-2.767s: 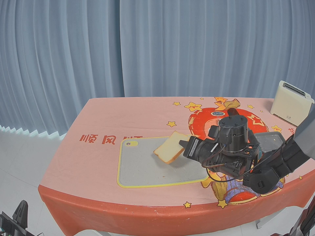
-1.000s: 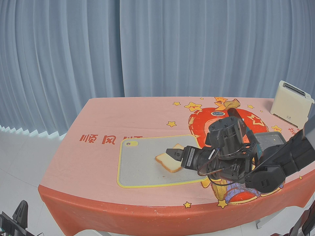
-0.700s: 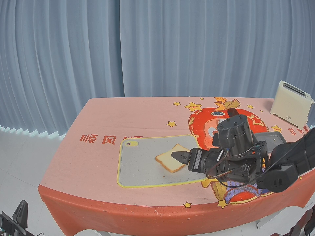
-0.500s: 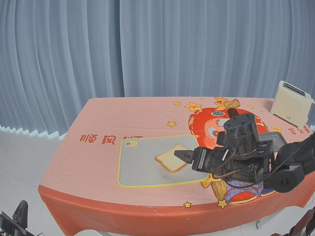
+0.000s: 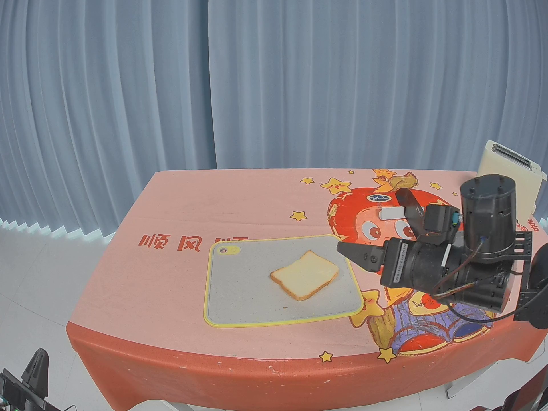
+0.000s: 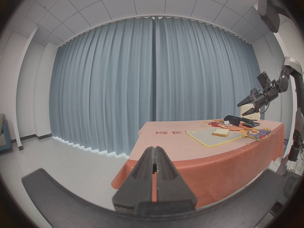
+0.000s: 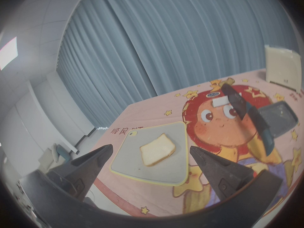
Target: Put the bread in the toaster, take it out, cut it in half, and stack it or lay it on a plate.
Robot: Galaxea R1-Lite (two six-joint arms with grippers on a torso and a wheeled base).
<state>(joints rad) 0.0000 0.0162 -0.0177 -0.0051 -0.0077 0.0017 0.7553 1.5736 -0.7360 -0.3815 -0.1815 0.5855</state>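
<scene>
One slice of bread [image 5: 304, 274] lies flat on the grey, yellow-rimmed cutting board [image 5: 245, 292]. My right gripper [image 5: 351, 250] hovers to the right of the board, a little above the table, open, with nothing between its fingers. In the right wrist view the bread [image 7: 157, 149] sits on the board [image 7: 167, 171], well beyond the spread fingertips [image 7: 106, 150]. The white toaster [image 5: 514, 164] stands at the table's far right corner, partly behind my right arm. My left gripper [image 6: 154, 162] is shut and hangs low, away from the table on its left side.
A black knife [image 5: 412, 204] lies on the cartoon print right of the board, with a dark grey tray [image 7: 278, 117] beside it. The pink cloth left of and behind the board is bare. The curtain hangs behind the table.
My right gripper lowered the tilted slice onto the board, let go of it, opened, and drew back to the right and upward. The bread now rests flat.
</scene>
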